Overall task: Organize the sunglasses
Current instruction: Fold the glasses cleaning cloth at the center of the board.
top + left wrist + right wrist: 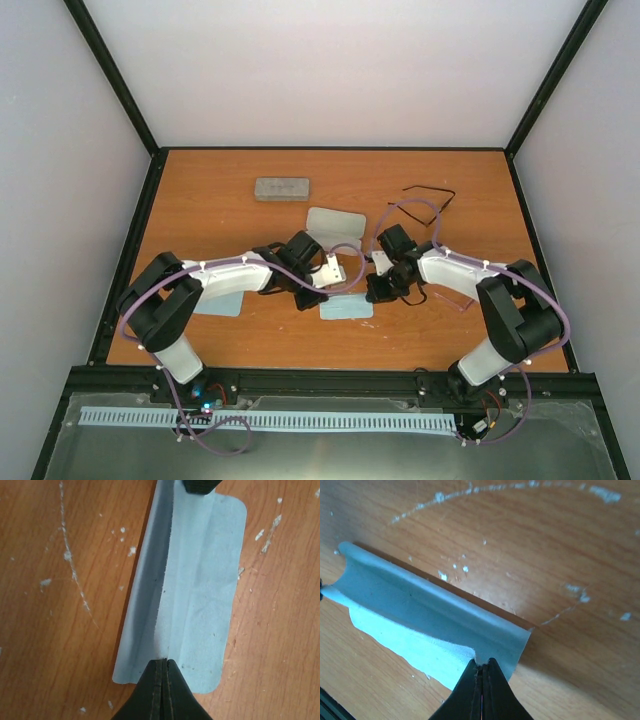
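The sunglasses (430, 200), thin and black, lie at the back right of the table, apart from both grippers. My left gripper (323, 297) and right gripper (373, 292) are each shut on opposite ends of one light-blue cloth (346, 308) at the table's middle. In the left wrist view the gripper (164, 663) pinches the near edge of the cloth (200, 580), which is folded lengthwise. In the right wrist view the gripper (482, 664) pinches the cloth's (420, 610) edge, and its far side curls up off the wood.
A grey oblong case (282, 188) lies at the back left. An open, pale grey glasses case lies behind the grippers, and a second light-blue cloth under the left arm. A pink edge (458, 300) shows under the right arm.
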